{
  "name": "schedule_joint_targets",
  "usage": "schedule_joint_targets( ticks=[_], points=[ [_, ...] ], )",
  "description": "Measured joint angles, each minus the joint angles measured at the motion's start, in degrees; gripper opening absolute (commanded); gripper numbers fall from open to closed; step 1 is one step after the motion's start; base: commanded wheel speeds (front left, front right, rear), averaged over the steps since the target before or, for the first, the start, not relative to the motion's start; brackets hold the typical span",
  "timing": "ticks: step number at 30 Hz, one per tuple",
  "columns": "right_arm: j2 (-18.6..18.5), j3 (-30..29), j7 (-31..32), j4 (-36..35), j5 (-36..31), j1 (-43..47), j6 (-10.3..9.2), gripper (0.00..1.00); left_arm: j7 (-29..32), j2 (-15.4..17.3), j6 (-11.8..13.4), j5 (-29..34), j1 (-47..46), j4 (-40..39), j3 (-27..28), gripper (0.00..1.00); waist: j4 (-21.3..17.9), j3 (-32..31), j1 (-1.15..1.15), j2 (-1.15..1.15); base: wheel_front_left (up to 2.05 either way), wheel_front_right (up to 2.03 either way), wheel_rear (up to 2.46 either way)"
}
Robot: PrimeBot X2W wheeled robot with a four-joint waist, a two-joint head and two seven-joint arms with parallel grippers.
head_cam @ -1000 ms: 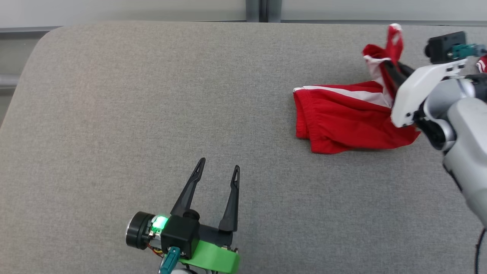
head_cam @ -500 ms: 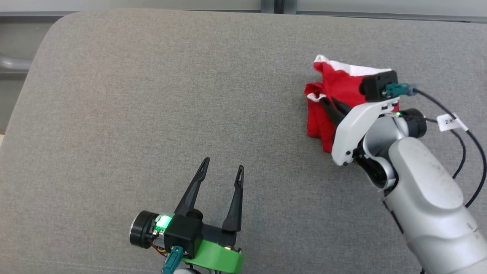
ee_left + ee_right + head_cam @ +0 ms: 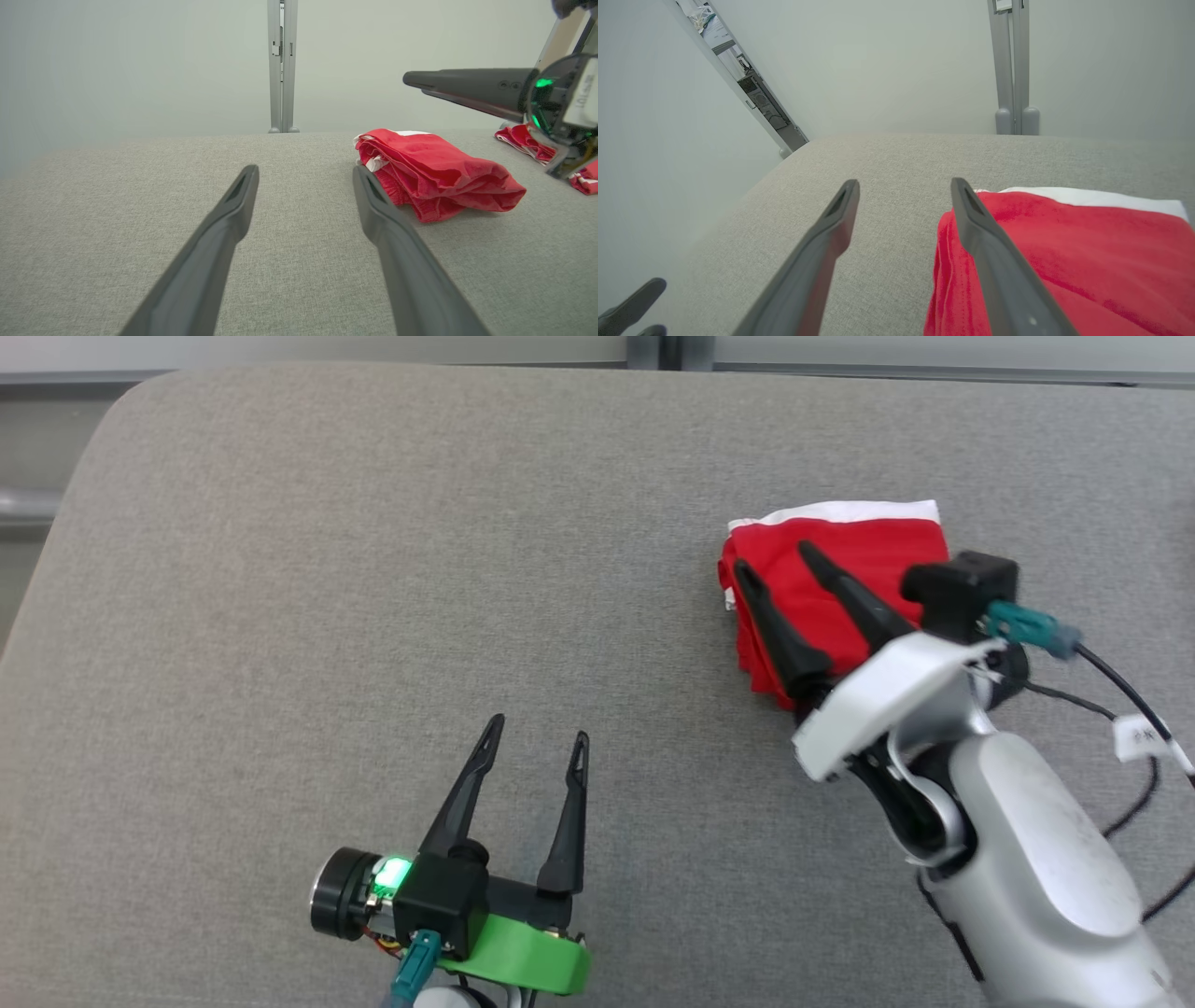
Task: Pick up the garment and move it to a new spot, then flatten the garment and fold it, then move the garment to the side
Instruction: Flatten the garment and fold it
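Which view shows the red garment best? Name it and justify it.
The left wrist view: the whole folded red garment lies almost unobstructed. In the head view the right gripper overlaps it; the right wrist view crops it at the frame edge.

Big table [image 3: 280, 569], grey cloth top, round corner at far left. Pale wall [image 3: 117, 60] behind, plain, soft even light. Grey metal post [image 3: 281, 65] runs up wall, two round feet at bottom.

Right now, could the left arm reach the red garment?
Probably yes: bare grey surface lies between the left gripper and the garment, though the right gripper hangs open above it.
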Motion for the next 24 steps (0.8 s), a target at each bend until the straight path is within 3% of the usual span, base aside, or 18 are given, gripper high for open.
schedule_joint_targets(
  ticks=[5, 10, 15, 16, 17, 18, 24],
  points=[
    [-3.78, -3.10, -9.54, -2.87, -4.08, 5.98, -0.01, 1.00, 0.00, -0.02, 0.34, 0.00, 1.09, -0.45, 1.79, 1.00, -1.96, -1.17, 0.00, 0.00, 0.00, 0.00, 0.00],
    [-6.15, -6.54, -18.53, -1.05, -8.42, 13.16, -0.01, 1.00, 0.00, -0.02, 0.36, -0.09, 3.07, -1.76, 4.44, 1.00, -4.10, -2.28, 0.00, 0.00, 0.00, 0.00, 0.00],
    [-6.25, -7.32, -22.04, 1.72, -9.72, 18.05, -0.01, 1.00, 0.00, -0.01, 0.19, 0.01, 4.87, -2.74, 6.52, 1.00, -5.91, -3.12, 0.00, 0.00, 0.00, 0.00, 0.00],
    [-6.19, -7.21, -22.34, 2.08, -9.81, 18.61, 0.00, 0.83, 0.00, -0.01, 0.04, 0.12, 5.21, -2.85, 6.78, 1.00, -6.25, -3.28, 0.00, 0.00, 0.00, 0.00, 0.00],
    [-6.01, -7.14, -22.52, 2.46, -9.80, 18.86, 0.00, 0.31, 0.00, -0.02, -0.11, 0.24, 5.41, -2.91, 6.94, 1.00, -6.47, -3.41, 0.00, 0.00, 0.00, 0.00, 0.00],
    [-5.95, -6.82, -22.56, 2.92, -9.83, 18.89, -0.01, 0.00, 0.00, -0.02, -0.21, 0.41, 5.61, -3.00, 7.05, 1.00, -6.68, -3.57, 0.00, 0.00, 0.00, 0.00, 0.00],
    [-7.11, -3.91, -22.81, 6.45, -9.84, 13.37, 0.00, 0.00, 0.00, -0.02, -0.94, 0.69, 5.73, -3.32, 6.43, 1.00, -6.36, -3.39, 0.00, 0.00, 0.00, 0.00, 0.00]
  ],
)
